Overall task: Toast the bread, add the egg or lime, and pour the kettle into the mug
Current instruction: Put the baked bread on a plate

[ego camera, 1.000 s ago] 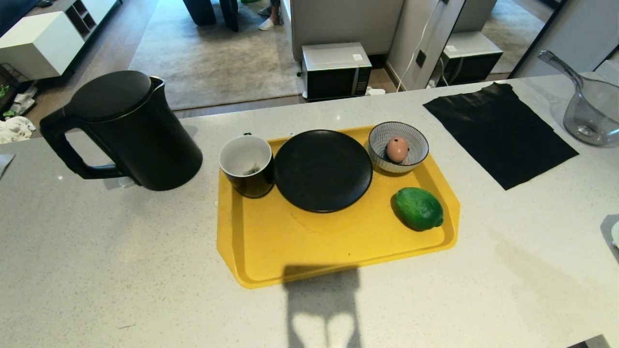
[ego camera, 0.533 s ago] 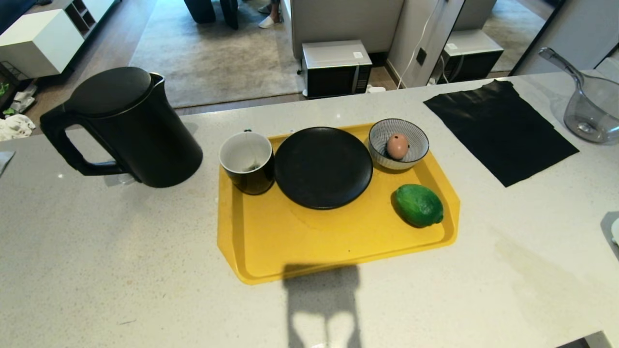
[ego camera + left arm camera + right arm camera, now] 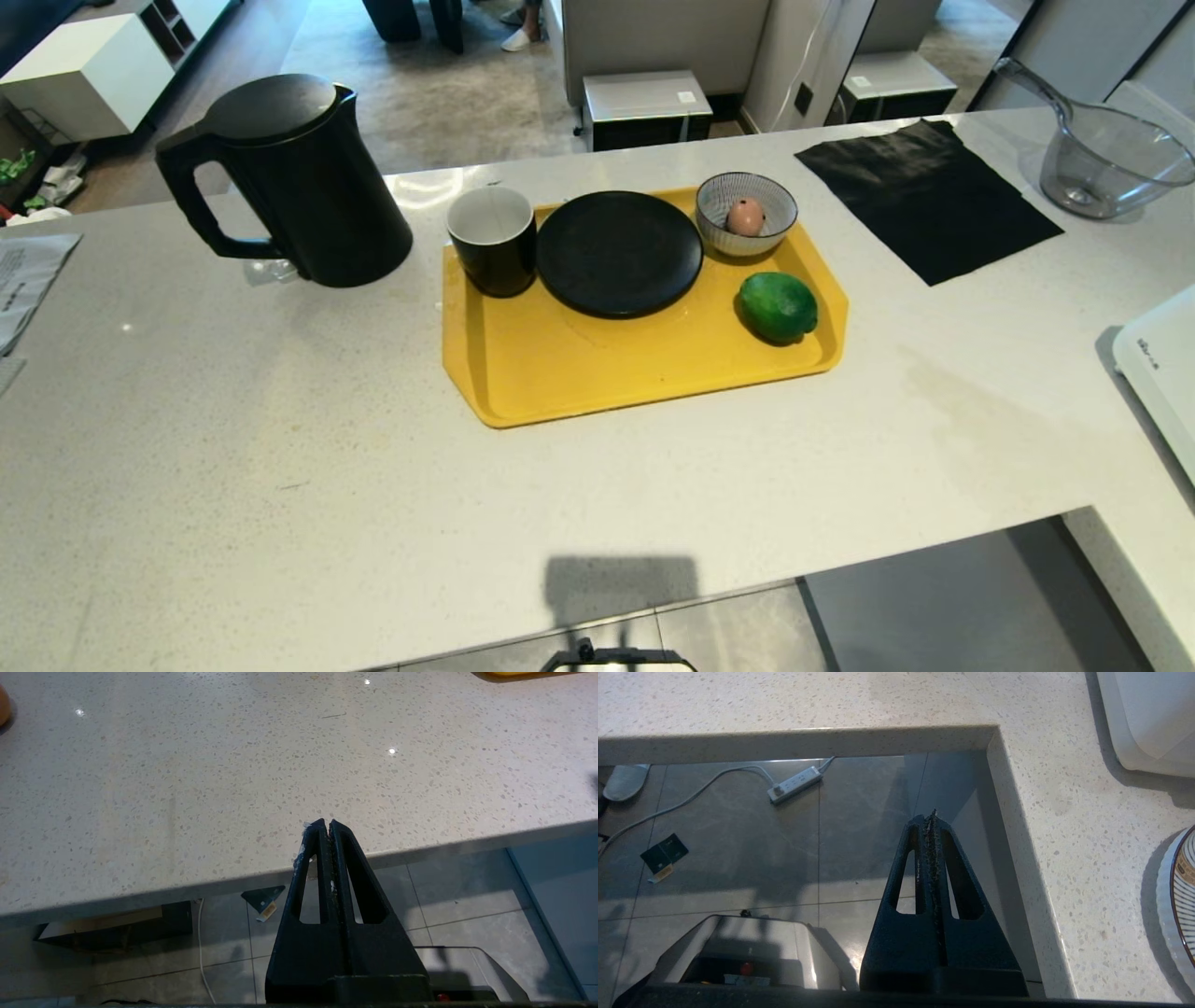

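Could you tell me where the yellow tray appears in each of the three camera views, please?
Head view: the yellow tray lies mid-counter, right of the kettle.
Left wrist view: only a sliver of its edge shows at the frame's top, beyond the shut left gripper.
Right wrist view: not in it.
Shared landmark: the speckled countertop.

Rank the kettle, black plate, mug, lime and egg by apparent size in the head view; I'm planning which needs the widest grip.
1. kettle, clearly largest
2. black plate
3. mug and lime: look close in size, so unranked between them
4. egg, smallest, lying in the striped bowl
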